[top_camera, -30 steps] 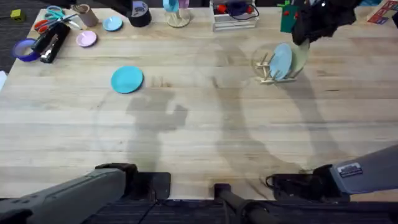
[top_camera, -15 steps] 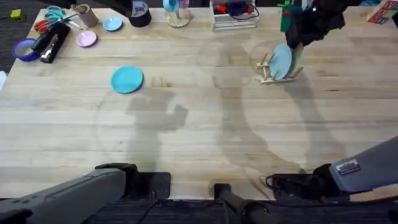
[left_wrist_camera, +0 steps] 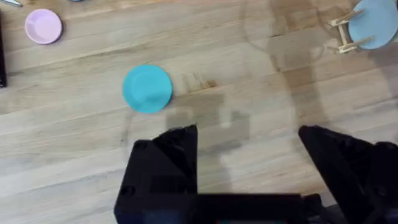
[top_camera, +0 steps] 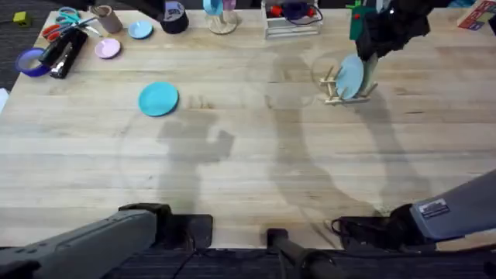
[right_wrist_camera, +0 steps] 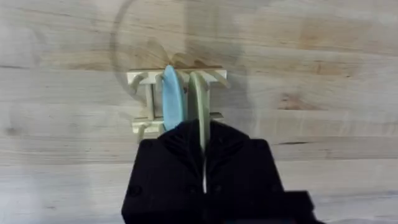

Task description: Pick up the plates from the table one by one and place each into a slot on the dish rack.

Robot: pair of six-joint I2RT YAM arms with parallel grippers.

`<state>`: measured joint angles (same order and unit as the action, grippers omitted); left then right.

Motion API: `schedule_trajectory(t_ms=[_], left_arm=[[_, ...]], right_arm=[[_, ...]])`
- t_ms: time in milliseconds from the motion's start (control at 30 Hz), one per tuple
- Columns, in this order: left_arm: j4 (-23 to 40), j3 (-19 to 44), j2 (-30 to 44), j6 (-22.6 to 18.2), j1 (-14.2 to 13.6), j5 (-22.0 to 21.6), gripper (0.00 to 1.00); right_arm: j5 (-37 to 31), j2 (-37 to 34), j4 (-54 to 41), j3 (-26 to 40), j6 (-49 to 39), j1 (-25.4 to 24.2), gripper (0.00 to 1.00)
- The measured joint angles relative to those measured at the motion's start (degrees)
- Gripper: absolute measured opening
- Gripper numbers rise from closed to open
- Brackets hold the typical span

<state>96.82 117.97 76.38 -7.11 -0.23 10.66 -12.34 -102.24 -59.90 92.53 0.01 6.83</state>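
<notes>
Since a second ago your right arm has come down over the dish rack, lowering the cream plate into a slot. Going left to right: your left gripper hangs above the surface with its fingers wide apart, holding nothing; the turquoise plate lies flat beyond them, untouched. At the far right, your right gripper has its fingers clamped on the cream plate's edge, which stands upright just beside a light blue plate already in the rack.
</notes>
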Motion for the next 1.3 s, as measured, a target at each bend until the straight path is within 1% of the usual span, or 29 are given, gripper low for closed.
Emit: schedule_trajectory(t_ms=[233, 400, 700, 967, 1000, 1100, 1300], left_arm=[[0.0, 0.0, 0.0, 0.0, 0.0, 0.0, 0.993], [0.0, 0.0, 0.0, 0.0, 0.0, 0.0, 0.993], [0.0, 0.0, 0.0, 0.0, 0.0, 0.0, 0.993], [0.0, 0.0, 0.0, 0.0, 0.0, 0.0, 0.993], [0.0, 0.0, 0.0, 0.0, 0.0, 0.0, 0.993], [0.0, 0.0, 0.0, 0.0, 0.0, 0.0, 0.993], [0.0, 0.0, 0.0, 0.0, 0.0, 0.0, 0.993]], right_arm=[[0.0, 0.0, 0.0, 0.0, 0.0, 0.0, 0.098], [0.0, 0.0, 0.1, 0.0, 0.0, 0.0, 0.125], [0.0, 0.0, 0.1, 0.0, 0.0, 0.0, 0.128], [0.0, 0.5, -0.1, 0.1, 0.0, 0.0, 0.167], [0.0, 0.8, -0.2, 0.1, 0.0, 0.0, 0.182], [0.0, 3.1, -0.6, 0.1, 0.0, 0.0, 0.188], [0.0, 10.6, -5.1, 0.1, 0.0, 0.0, 0.202]])
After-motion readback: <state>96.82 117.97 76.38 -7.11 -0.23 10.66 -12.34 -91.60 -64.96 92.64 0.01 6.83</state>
